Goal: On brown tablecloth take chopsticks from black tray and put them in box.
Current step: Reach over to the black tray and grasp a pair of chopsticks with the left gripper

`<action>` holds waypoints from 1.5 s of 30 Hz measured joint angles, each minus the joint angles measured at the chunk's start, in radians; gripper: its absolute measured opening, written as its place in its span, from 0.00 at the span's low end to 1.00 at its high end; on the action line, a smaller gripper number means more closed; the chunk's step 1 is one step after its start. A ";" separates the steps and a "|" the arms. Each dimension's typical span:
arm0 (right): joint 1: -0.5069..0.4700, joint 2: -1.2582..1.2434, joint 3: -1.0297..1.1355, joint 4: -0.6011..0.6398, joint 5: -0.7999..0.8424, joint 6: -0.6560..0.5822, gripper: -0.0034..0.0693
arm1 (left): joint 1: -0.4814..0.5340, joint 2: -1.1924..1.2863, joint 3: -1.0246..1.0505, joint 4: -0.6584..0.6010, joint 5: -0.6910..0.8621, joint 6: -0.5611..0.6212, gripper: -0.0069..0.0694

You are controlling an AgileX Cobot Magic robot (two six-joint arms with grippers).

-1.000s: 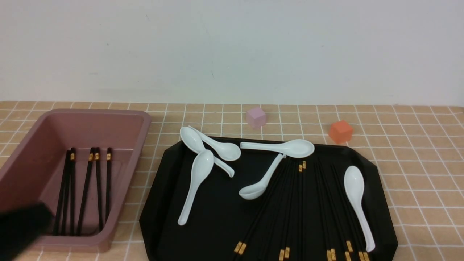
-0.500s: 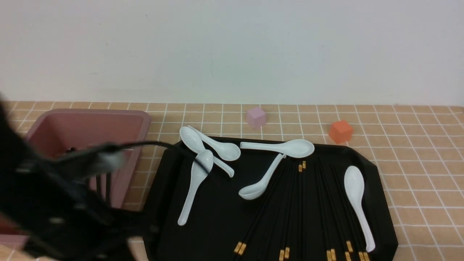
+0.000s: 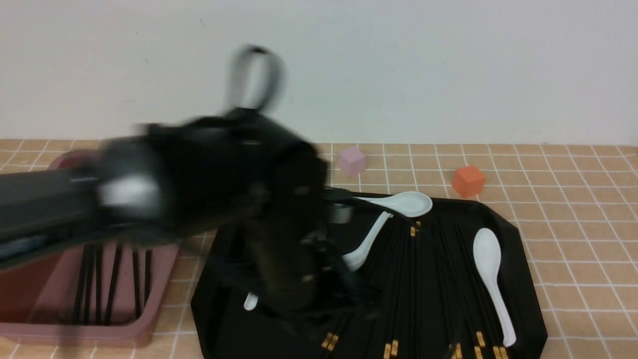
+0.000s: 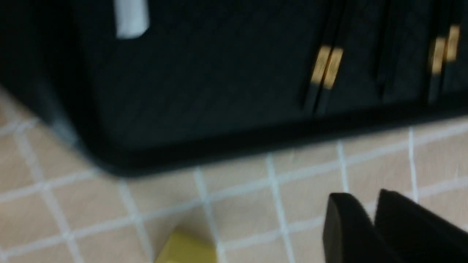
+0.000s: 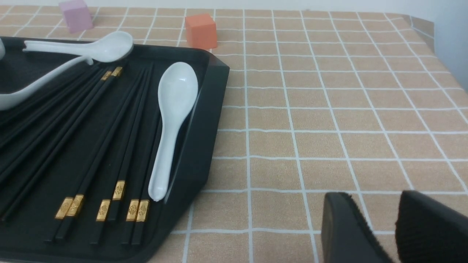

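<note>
The left arm (image 3: pixel 199 174) is basically one big black blur. It reaches in from the left, covering the far end of the box (image 3: pixel 99 335) and the left half of the black tray (image 3: pixel 224 324), so most of the spoons there are hidden. In its wrist view, the left pincer (image 4: pixel 369 199) has its tips a sliver apart with nothing between them, over the brown tablecloth (image 3: pixel 573 239) just off the tray's rim. The chopsticks (image 3: pixel 413 279) mostly fan out over the tray's right half, and a few more lie in the box, left of the tray. A white soup spoon (image 3: pixel 488 264) lies right of the fan. The right pincer (image 5: pixel 376 197) hangs over bare cloth right of the tray, tips spread and empty. A pink cube (image 3: pixel 352 160) and an orange cube (image 3: pixel 468 180) sit beyond the tray.
</note>
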 joint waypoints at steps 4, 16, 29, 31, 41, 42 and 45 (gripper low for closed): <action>0.000 0.000 0.000 0.000 0.000 0.000 0.38 | 0.000 0.132 -0.098 0.013 0.001 0.005 0.49; 0.000 0.000 0.000 0.000 0.000 0.000 0.38 | 0.000 0.279 -0.160 0.076 -0.088 0.089 0.57; 0.000 0.000 0.000 0.000 0.000 0.000 0.38 | 0.000 0.331 -0.167 0.115 -0.115 0.099 0.57; 0.000 0.000 0.000 0.000 0.000 0.000 0.38 | 0.000 0.336 -0.169 0.115 -0.114 0.099 0.57; 0.000 0.000 0.000 0.000 0.000 0.000 0.38 | -0.002 0.344 -0.177 0.092 -0.110 0.099 0.33; 0.000 0.000 0.000 0.000 0.000 0.000 0.38 | -0.004 0.344 -0.179 0.086 -0.108 0.097 0.27; 0.000 0.000 0.000 0.000 0.000 0.000 0.38 | -0.004 0.344 -0.179 0.086 -0.103 0.086 0.24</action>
